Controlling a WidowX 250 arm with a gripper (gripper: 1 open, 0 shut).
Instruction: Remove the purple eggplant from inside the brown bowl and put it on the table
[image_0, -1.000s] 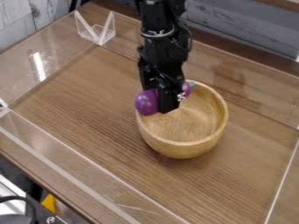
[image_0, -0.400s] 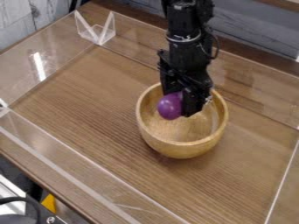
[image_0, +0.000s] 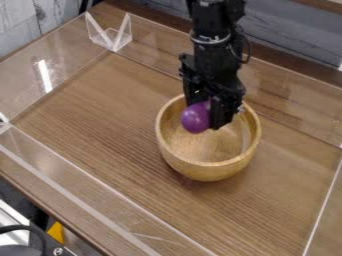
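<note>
The black gripper (image_0: 210, 108) points straight down over the inside of the brown bowl (image_0: 203, 168). It is shut on the purple eggplant (image_0: 197, 119), whose rounded end bulges out on the left of the fingers. The eggplant hangs high above the bowl's floor, at about rim height, left of centre. The bowl stands on the wood-grain table (image_0: 94, 115), right of the middle.
Clear acrylic walls (image_0: 38, 72) run round the table's edges, with a low one along the front (image_0: 127, 215). A small clear acrylic piece (image_0: 110, 32) stands at the back left. Bare tabletop lies left of and in front of the bowl.
The gripper has carried the eggplant to the right, from over the bowl's left rim to over its inside. Since the last half second it has hardly shifted.
</note>
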